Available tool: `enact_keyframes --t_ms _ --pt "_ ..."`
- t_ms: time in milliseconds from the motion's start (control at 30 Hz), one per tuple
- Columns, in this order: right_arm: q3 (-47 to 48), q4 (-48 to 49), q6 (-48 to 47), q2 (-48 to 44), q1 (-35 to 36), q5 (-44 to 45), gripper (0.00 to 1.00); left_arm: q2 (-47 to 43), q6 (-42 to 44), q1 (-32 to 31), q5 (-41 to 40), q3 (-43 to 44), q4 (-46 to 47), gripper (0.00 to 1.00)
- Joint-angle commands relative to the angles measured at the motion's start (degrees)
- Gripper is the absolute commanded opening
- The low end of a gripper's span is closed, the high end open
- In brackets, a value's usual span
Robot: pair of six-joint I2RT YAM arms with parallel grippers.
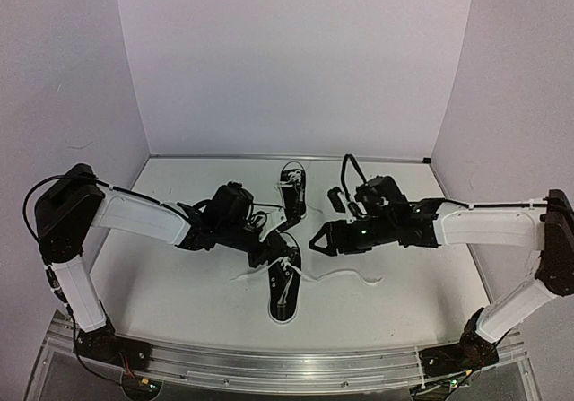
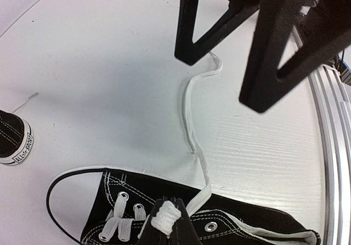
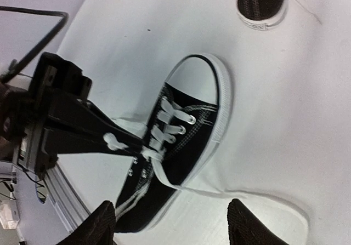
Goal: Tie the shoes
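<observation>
Left end effector [image 2: 169, 224] gripped the black canvas sneaker's [image 2: 241, 223] white lace [image 2: 189, 108], where hard pulling could drag the sneaker; right end effector [image 3: 175, 228] stood open.

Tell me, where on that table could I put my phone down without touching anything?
The near right of the table, between the loose lace and the right arm's base, is bare. So is the near left, beside the near shoe. The middle is crowded with the far shoe, left gripper and right gripper.
</observation>
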Motion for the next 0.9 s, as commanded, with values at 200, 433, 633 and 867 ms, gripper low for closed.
enact_keyframes --t_ms 200,433,633,867 --pt "-2.60 -19.60 -1.91 2.84 -0.44 16.09 0.70 0.17 0.57 0.25 1.76 0.80 3.62 0.00" --pt "-2.15 -21.82 -1.92 8.18 -0.82 20.79 0.68 -0.45 1.47 0.25 1.93 0.10 3.90 0.00" --pt "-0.97 -21.85 -3.10 12.15 -0.86 20.51 0.54 -1.66 4.30 0.16 2.25 -1.83 4.95 0.00" --pt "0.16 -20.16 -4.68 13.01 -1.06 18.31 0.04 -3.09 7.74 -0.42 1.91 -3.54 5.24 0.00"
